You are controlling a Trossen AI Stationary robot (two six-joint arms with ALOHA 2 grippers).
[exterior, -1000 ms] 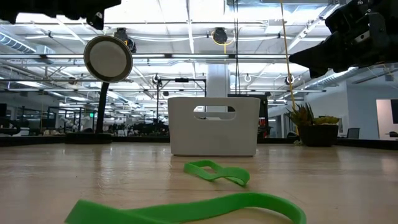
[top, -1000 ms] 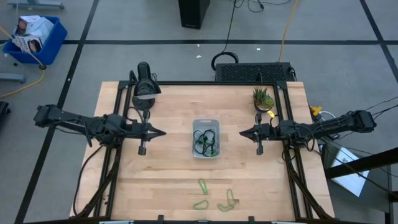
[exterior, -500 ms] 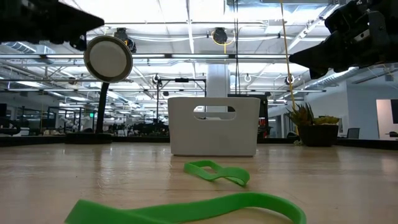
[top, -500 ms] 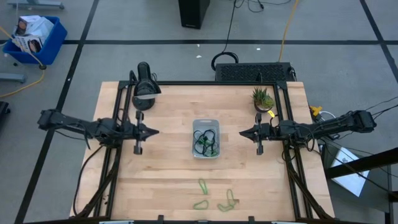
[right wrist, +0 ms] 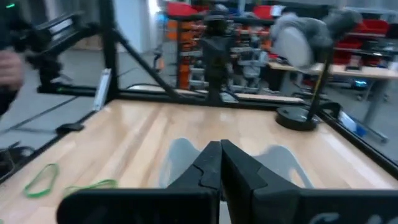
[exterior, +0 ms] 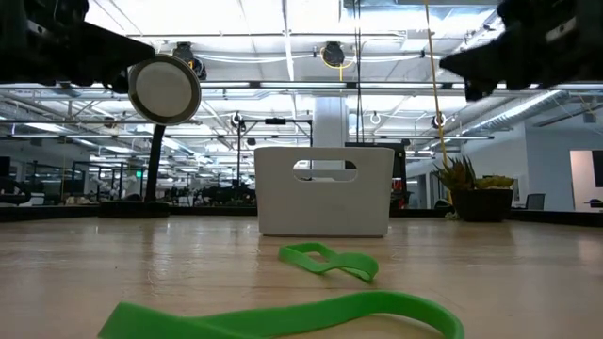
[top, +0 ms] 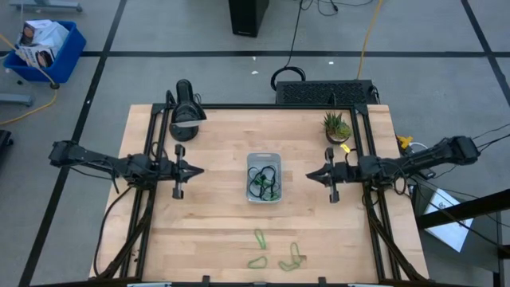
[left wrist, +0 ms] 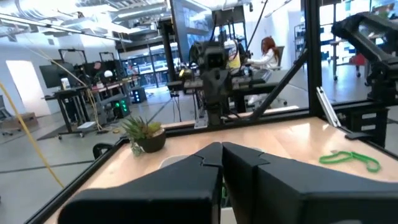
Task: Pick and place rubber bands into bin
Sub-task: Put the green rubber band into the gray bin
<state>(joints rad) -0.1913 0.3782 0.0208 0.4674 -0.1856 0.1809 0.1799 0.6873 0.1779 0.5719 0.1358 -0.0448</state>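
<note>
The bin [top: 264, 177] is a small clear tray at the table's middle, resting on its base. It holds dark and light green rubber bands [top: 263, 182]. It also shows in the low view [exterior: 324, 190]. Three green rubber bands lie flat near the table's front edge [top: 260, 237] [top: 256, 261] [top: 292, 257]; two show in the low view [exterior: 330, 261] [exterior: 283, 315]. My left gripper [top: 202, 169] hangs shut and empty to the left of the bin. My right gripper [top: 309, 175] hangs shut and empty to its right. Both point at the bin.
A black desk lamp [top: 185, 112] stands at the far left and a small potted plant [top: 336, 125] at the far right. Black frame rails run along the table's left and right sides. Bare wood lies between the bin and the loose bands.
My left gripper has drawn back from the bin toward the table's left edge, staying shut. My right gripper has shifted a little toward the near edge. The bin and the bands have stayed in place.
</note>
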